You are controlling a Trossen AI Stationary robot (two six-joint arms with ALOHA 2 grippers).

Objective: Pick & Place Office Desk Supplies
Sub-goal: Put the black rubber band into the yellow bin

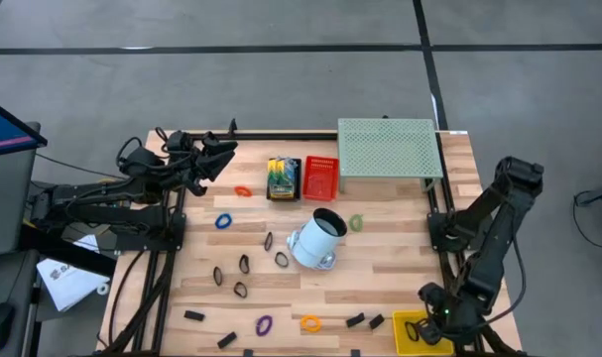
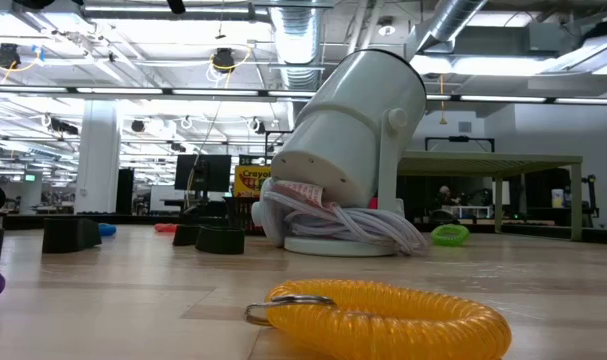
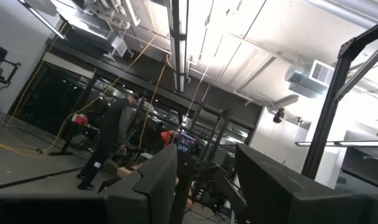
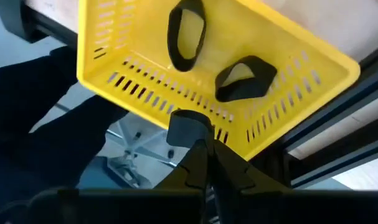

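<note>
My right gripper (image 4: 198,140) is shut on a small black rubber band (image 4: 187,124), just above the near wall of a yellow basket (image 4: 139,81) at the table's near right corner (image 1: 412,329). Two black band rings (image 4: 185,34) lie on the basket's floor. My left gripper (image 1: 219,154) is open and raised over the far left of the table, touching nothing. Loose black rings (image 1: 243,264), black binder clips (image 1: 193,316), coloured bands (image 1: 223,221) and a crayon box (image 1: 283,178) lie on the wood. My right gripper pinches the black band between its two fingertips (image 4: 204,155). The band's free part (image 4: 187,121) sticks out past the tips, lifted clear over the basket's slotted wall. The fingers hide which part of the band they are on.
A white canister (image 1: 317,238) lies tipped mid-table on its base, large in the low view (image 2: 353,140). A green perforated rack (image 1: 388,149) and a red basket (image 1: 320,177) stand at the far edge. An orange coil ring (image 2: 383,315) lies near the near edge. A person (image 3: 111,140) stands in the room behind.
</note>
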